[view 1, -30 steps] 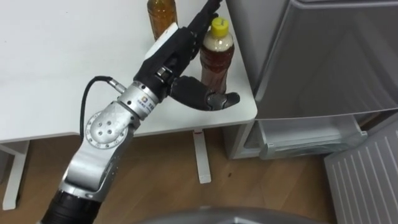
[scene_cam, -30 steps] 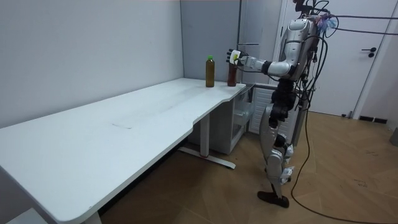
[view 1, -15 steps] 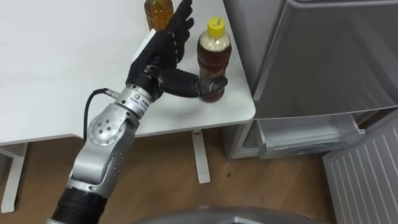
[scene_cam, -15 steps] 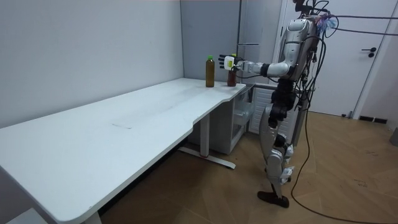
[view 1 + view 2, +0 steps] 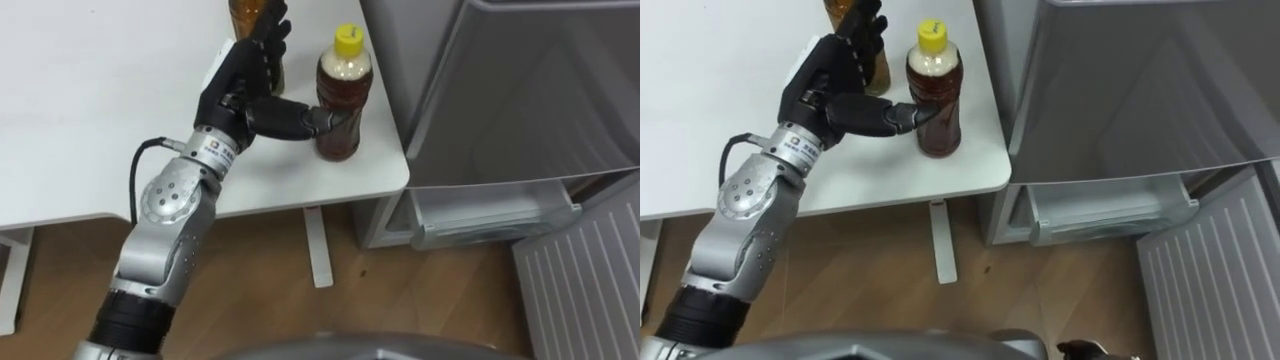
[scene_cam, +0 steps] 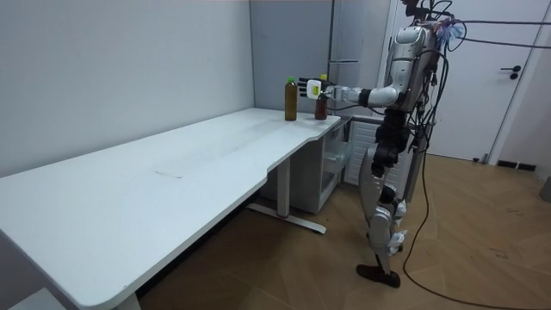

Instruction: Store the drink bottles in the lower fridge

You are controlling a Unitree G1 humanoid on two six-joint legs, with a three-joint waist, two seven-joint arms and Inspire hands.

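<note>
White desk (image 5: 80,120) runs along the wall, and the robot stands at its end next to the fridge (image 5: 500,90), left arm stretched out over the desk corner. Bottle with the yellow cap (image 5: 340,100) stands upright right at that corner, close to the desk's right edge and not far from the near edge, full of brown drink. Second bottle (image 5: 242,14) (green cap, going by the room view) is further back from the near edge and a bit to the left, also upright.

Left hand (image 5: 240,85) sits between the two bottles. Its fingers point straight up and close together, crossing in front of the second bottle, and the thumb reaches sideways with its tip against the yellow-cap bottle's side. Looks like touching, though I can't really tell how firmly. Nothing is wrapped around either bottle.

Down low, the fridge's lower compartment (image 5: 490,215) is open, with its door (image 5: 585,280) swung out at the bottom right.
</note>
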